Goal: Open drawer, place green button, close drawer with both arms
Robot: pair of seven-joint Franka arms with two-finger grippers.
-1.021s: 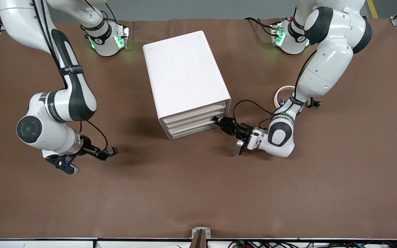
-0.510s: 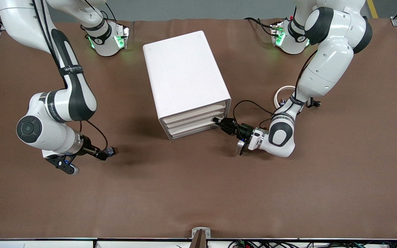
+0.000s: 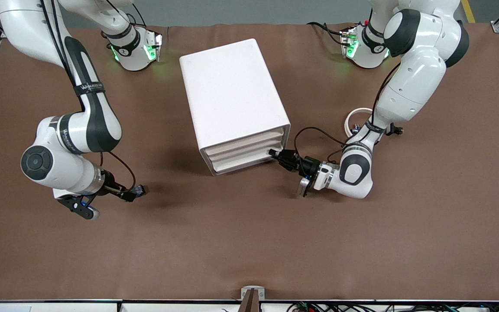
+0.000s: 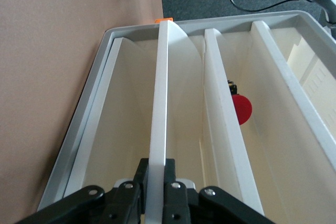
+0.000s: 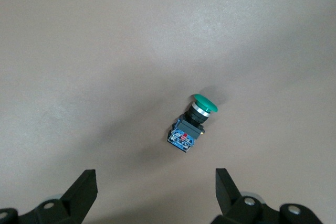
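The white cabinet (image 3: 232, 86) stands mid-table with three stacked fronts. My left gripper (image 3: 272, 152) is at the left arm's end of the lowest drawer (image 3: 241, 164) and is shut on that drawer's thin white lip (image 4: 159, 103); in the left wrist view (image 4: 156, 184) the fingers pinch the lip from both sides. The drawer looks pushed in. The button (image 3: 140, 189), green cap and dark blue body, lies on its side on the brown table toward the right arm's end. My right gripper (image 3: 124, 193) is well above it, wide open and empty (image 5: 155, 179), the button (image 5: 191, 124) apart from its fingertips.
A white ring (image 3: 355, 117) and small black pieces (image 3: 394, 129) lie on the table by the left arm. In the left wrist view a red round thing (image 4: 241, 108) shows inside an upper drawer, and an orange piece (image 4: 164, 20) at the cabinet's edge.
The left arm's wrist and elbow have shifted very slightly at the drawer front. The drawer, the button and the right arm have not visibly moved.
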